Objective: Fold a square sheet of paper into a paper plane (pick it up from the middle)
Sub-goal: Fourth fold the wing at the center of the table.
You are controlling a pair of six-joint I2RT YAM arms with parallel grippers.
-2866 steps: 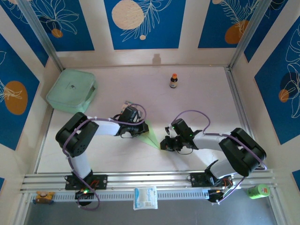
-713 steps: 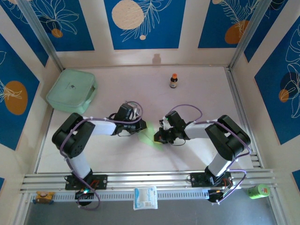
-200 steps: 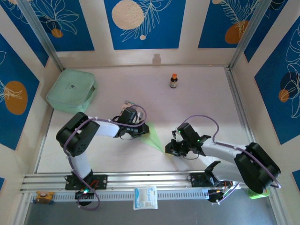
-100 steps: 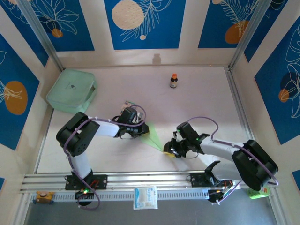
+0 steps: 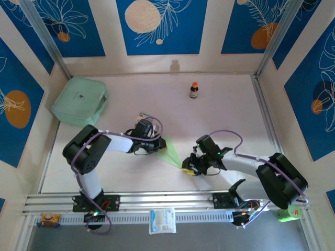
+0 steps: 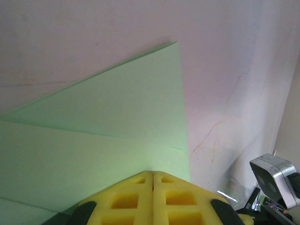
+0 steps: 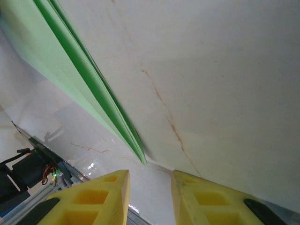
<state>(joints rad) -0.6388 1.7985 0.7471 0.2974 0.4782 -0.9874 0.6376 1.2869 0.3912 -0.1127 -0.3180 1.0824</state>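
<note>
Tabletop [image 5: 230,110]: pale, faintly veined surface, walled on three sides.
Box [image 5: 80,100]: mint-green, rounded, lid on, in the far left corner.
Bottle [image 5: 194,90]: small, dark, orange cap, upright near the back wall, well apart from the box.
Wall panels [image 5: 162,31]: blue, with white leaf outlines and cream or orange discs.
Rail [image 5: 167,201]: aluminium, along the near edge.
Packet [image 5: 162,220]: white, flat, below the rail's middle.
Can [image 5: 289,213]: green, at the near right corner.
</note>
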